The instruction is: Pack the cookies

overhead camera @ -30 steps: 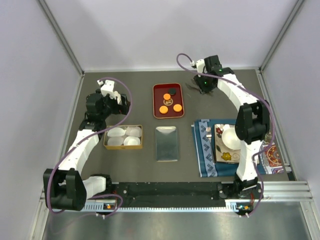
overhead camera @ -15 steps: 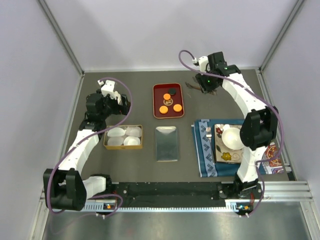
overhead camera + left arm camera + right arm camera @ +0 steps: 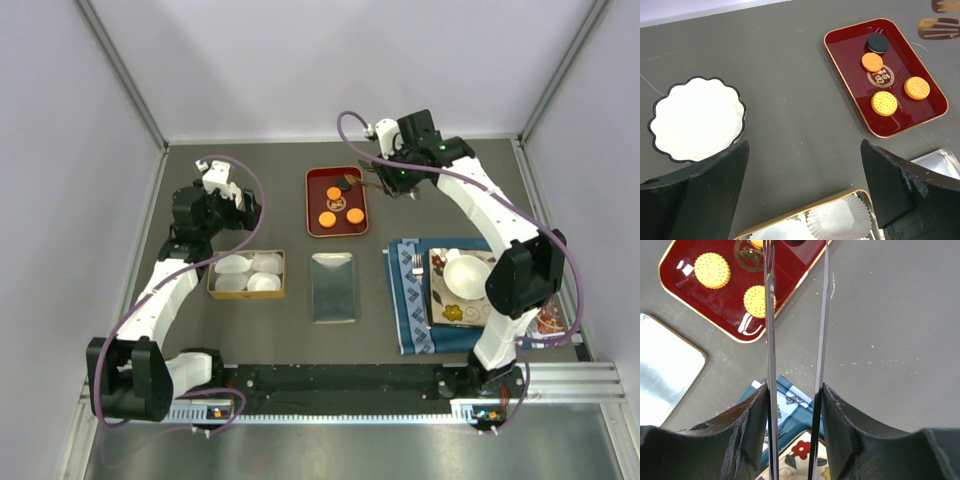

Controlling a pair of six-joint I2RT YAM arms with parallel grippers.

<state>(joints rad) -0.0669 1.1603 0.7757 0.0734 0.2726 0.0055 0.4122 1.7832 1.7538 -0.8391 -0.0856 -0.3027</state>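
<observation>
Left gripper [image 3: 804,146]: jaws at full spread, nothing between them, hovering over bare dark table [image 3: 790,75]. Below it sits the far right corner of a gold-rimmed box [image 3: 246,295] holding white fluted paper cups [image 3: 264,263]. A white scalloped dish with a black rim [image 3: 697,117] lies to one side in the left wrist view. Right gripper [image 3: 794,390]: clamped on a pair of thin metal tongs [image 3: 771,340], both blades lying flat against the inner faces of the fingers and still apart from each other along their whole visible length. All four cookies are in the red tray [image 3: 850,70], which sits toward the far middle of the table. The black cookie [image 3: 878,44] is at the tray's far end with the smooth orange cookie [image 3: 872,62] touching or just beside it; two dotted orange cookies [image 3: 884,103] lie nearer, apart from each other. The tongs point toward the tray's far end — in the right wrist view the blades run off the top edge there, so I cannot tell whether the tips touch a cookie. A silver tin [image 3: 333,287] lies just near of the tray, beside the gold box. On the right, a blue patterned cloth [image 3: 410,300] carries a fork [image 3: 416,264] and a white plate [image 3: 466,274].
</observation>
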